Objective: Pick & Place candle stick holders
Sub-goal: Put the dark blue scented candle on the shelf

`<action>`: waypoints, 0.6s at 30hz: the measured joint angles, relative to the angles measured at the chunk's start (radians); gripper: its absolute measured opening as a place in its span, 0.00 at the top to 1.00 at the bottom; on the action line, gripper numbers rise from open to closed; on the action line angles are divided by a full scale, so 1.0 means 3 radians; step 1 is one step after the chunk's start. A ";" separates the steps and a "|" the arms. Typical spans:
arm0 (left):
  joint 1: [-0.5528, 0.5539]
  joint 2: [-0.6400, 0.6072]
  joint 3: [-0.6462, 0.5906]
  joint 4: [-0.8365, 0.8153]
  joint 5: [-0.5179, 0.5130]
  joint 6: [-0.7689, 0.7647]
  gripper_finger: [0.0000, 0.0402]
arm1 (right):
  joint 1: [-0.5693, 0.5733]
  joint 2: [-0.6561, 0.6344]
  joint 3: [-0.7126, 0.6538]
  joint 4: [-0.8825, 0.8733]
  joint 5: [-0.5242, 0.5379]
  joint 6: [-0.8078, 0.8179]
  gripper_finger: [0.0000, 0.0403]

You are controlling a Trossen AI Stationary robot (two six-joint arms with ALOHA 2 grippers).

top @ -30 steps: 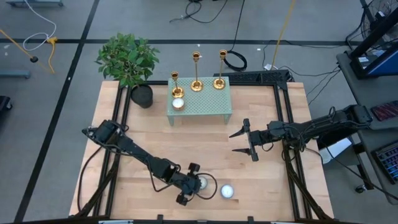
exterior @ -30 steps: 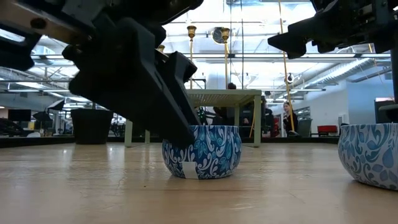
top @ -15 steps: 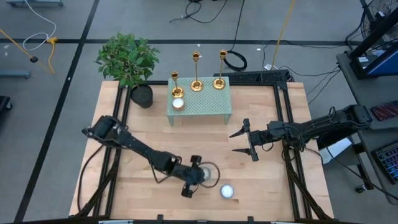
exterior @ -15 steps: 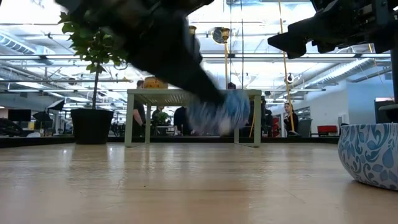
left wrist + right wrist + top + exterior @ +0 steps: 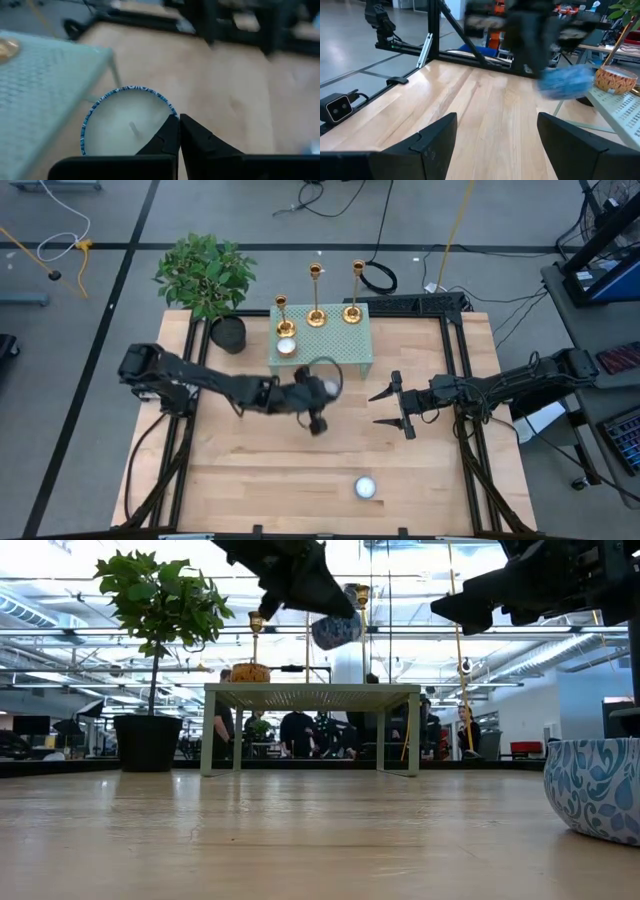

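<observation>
Three gold candle stick holders (image 5: 316, 308) stand on their round bases in a row along the far edge of a small pale green table (image 5: 345, 352). No gripper touches them. My left gripper (image 5: 321, 402) is shut on a blue patterned candle tin (image 5: 326, 386) with white wax, held in the air at the green table's near edge; the tin also shows high up in the low view (image 5: 336, 630). My right gripper (image 5: 393, 406) is open and empty, hovering over the wooden table to the right of the green table. My left gripper pinches the tin's rim (image 5: 171, 115) at one side, one finger (image 5: 162, 140) over the wax inside and the other outside the wall. The tin is lifted clear, about upright, above the height of the green table's top.
A gold candle tin (image 5: 287, 347) sits on the green table's left part. A second blue tin with white wax (image 5: 365, 487) rests on the wooden table near its front edge. A potted plant (image 5: 207, 280) stands at the far left corner. People show in the room behind.
My left gripper has lifted the blue candle tin off the wooden table near its front edge and carried it up and toward the far edge, to the green table's near side. The tin is now well clear of the table.
</observation>
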 joint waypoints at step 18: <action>0.0886 -0.0030 0.0001 -0.0093 -0.0066 -0.0156 0.97 | 0.0000 0.0000 0.0000 -0.0033 0.0000 0.0085 0.34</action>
